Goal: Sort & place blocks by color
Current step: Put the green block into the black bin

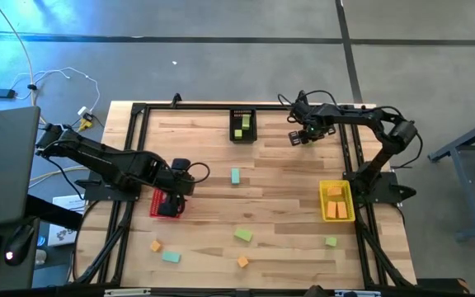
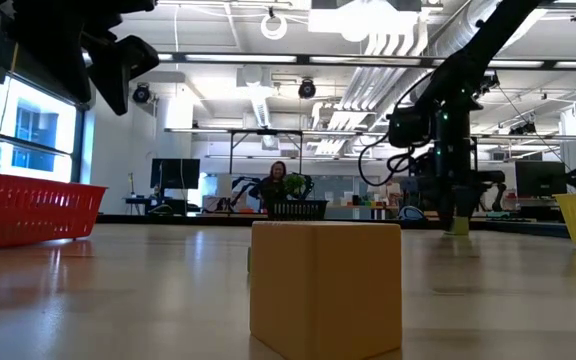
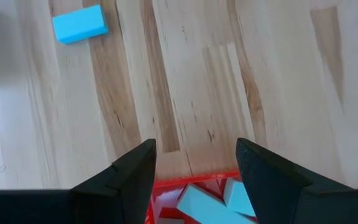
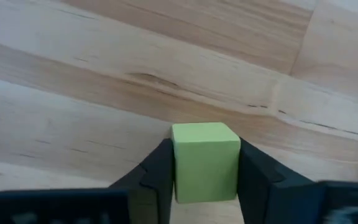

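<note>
Right gripper (image 4: pixel 205 186) fingers clamp a lime green cube (image 4: pixel 205 160); left gripper (image 3: pixel 196 180) fingers spread

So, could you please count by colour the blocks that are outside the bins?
Orange blocks: 2
Teal blocks: 2
Green blocks: 3, counting the green block in the right pincer
Total: 7

lime cube (image 4: pixel 205 160) | teal bar (image 3: pixel 79 24) | red bin (image 1: pixel 165 206) | yellow bin (image 1: pixel 336 200)
</note>
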